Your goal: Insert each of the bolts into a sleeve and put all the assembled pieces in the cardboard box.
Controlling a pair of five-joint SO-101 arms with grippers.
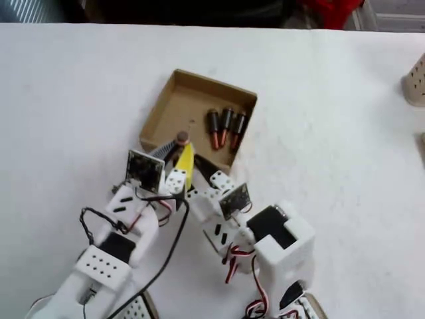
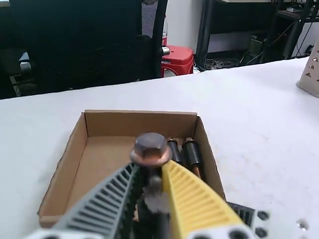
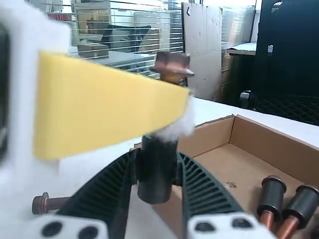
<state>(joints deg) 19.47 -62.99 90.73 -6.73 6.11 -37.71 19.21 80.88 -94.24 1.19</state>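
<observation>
Pinching a bolt (image 2: 148, 148) with the left gripper (image 2: 149, 167), gray finger on one side and yellow finger on the other, copper hex head up and clear above the fingertips. Holding it upright just over the near wall of the cardboard box (image 1: 182, 109).

Clamping a dark sleeve (image 3: 157, 172) with the right gripper (image 3: 157, 157), black ribbed fingers pressed against both its sides, upright and directly beneath the bolt head. Cannot tell how deep the bolt sits in the sleeve, with the join hidden behind the yellow finger.

Inside the box, along its right wall: three assembled pieces (image 1: 226, 127), side by side, copper ends toward the near wall.

On the table (image 1: 332, 133), outside the box and near the grippers: one loose bolt (image 3: 47, 203), lying flat.

Box about midway between the table's left and right edges, turned at a slant. At the table's right edge: a pale block with holes (image 1: 415, 81).
</observation>
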